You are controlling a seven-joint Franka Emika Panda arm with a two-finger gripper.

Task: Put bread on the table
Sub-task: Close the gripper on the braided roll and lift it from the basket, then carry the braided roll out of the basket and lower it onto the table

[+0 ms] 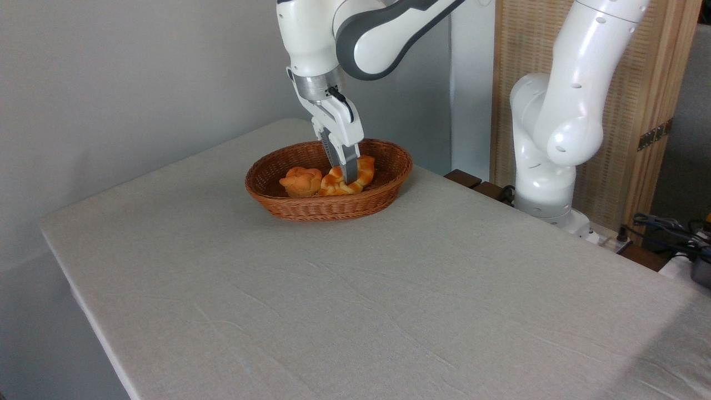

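bare table (355,311) cloth is being left free as the drop spot. bread (364,173) is being straddled in the basket (333,208) near the far edge, beside a bun (301,181), by the gripper (349,176); jaw closure cannot be told.

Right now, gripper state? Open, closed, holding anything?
Gripper: down in the basket at the braided bread; its fingers hide the grip, so open or shut cannot be told.
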